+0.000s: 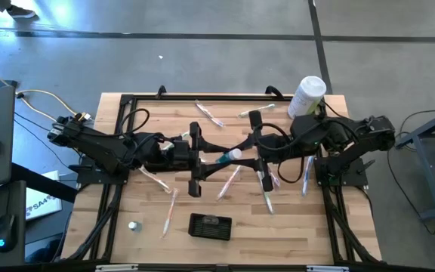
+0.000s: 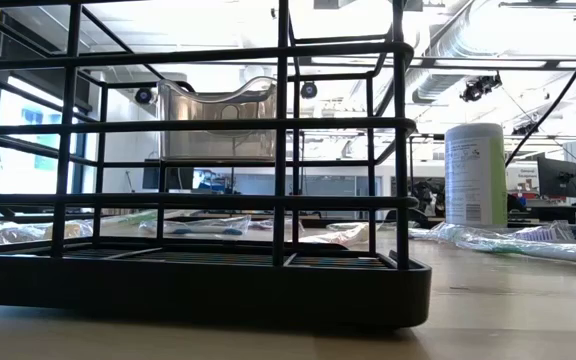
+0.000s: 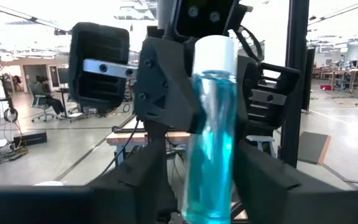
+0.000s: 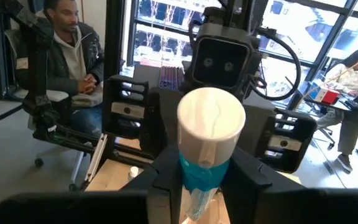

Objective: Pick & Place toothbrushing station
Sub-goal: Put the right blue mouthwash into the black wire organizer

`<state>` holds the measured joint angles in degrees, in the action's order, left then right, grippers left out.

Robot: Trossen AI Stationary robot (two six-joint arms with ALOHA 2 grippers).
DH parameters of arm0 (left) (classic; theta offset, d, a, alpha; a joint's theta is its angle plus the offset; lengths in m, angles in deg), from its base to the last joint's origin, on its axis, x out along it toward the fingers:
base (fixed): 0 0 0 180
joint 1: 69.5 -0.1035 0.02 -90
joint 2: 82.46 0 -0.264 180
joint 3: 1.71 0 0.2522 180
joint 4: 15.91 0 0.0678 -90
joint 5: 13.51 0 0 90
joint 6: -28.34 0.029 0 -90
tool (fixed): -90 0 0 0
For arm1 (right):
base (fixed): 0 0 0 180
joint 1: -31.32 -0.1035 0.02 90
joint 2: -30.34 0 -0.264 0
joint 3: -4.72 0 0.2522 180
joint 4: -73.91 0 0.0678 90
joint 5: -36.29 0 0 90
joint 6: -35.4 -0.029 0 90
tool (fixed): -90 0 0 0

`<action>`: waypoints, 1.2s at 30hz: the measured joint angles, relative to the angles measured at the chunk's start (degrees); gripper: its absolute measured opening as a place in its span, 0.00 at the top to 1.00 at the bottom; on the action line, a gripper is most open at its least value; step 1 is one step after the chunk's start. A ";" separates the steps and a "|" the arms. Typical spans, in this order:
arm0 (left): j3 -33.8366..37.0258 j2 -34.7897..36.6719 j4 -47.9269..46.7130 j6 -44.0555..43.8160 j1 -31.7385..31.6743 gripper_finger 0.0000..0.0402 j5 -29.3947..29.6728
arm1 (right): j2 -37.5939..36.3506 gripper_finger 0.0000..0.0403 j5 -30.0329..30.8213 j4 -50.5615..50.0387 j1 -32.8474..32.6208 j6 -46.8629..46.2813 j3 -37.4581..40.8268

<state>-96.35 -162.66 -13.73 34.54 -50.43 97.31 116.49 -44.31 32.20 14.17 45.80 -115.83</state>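
— What do your end effectors have right now?

— My left end effector (image 1: 199, 160) and my right end effector (image 1: 252, 151) meet over the middle of the desk (image 1: 323, 219), the right one closed on and the left one letting go of one small bottle (image 1: 229, 156) of blue liquid with a white cap. From my left wrist the bottle (image 3: 211, 130) stands upright between the fingers; from my right wrist I look straight onto its cap (image 4: 211, 124), with the other arm's gripper head behind it.

— And the toothbrushing station?

— The toothbrushing station (image 1: 210, 226) sits near the desk's front edge, about midway along it, well apart from both end effectors. It is a low, dark, rectangular holder. At desk height the station (image 2: 198, 275) shows a solid black base with thin black wire bars rising into an open cage.

— Open room around it?

— Bare wood on both sides and in front. A small round silver cap (image 1: 134, 226) lies toward the front left corner. Wrapped toothbrushes (image 1: 171, 211) lie scattered between the station and my arms, and more toward the back edge.

— What else?

— A tall white cylindrical container (image 1: 306, 97) stands at the back right corner. The desk is light butcher-block wood on a black frame, on a grey concrete floor. Beyond, an open workshop with large windows; a seated person (image 4: 73, 46) shows on one side and another person (image 4: 353, 68) on the other.
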 joint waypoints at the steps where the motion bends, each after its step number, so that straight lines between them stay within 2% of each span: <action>1: 0.00 0.00 -0.21 -0.01 0.00 0.49 0.15 | -0.34 0.83 0.89 -1.15 -0.01 0.20 0.00; 5: -0.02 0.41 -0.64 -0.69 0.07 0.39 0.58 | -1.85 0.83 4.33 -8.07 0.00 -0.73 0.00; 11: -0.07 1.05 -1.01 -2.90 0.00 0.38 2.55 | -1.94 0.83 11.29 -18.59 0.02 -5.03 0.04; 18: -0.09 0.07 -1.54 -2.16 -0.77 0.40 4.11 | -0.48 0.83 11.30 -20.34 0.02 -6.06 0.07; 23: -0.09 -0.33 -2.86 -7.50 -2.12 0.40 4.12 | -0.62 0.83 11.35 -20.34 0.02 -6.10 0.04; 29: -0.09 -0.82 -4.93 -13.96 -3.54 0.40 1.96 | -0.57 0.83 11.26 -20.37 0.02 -6.10 0.04; 36: -0.11 -0.72 -5.72 -15.03 -4.28 0.40 -0.57 | -0.57 0.83 11.21 -20.38 0.02 -6.10 0.04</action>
<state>-96.46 -163.38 -19.46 19.51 -54.71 96.74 115.92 -33.10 11.82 14.19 39.70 -115.79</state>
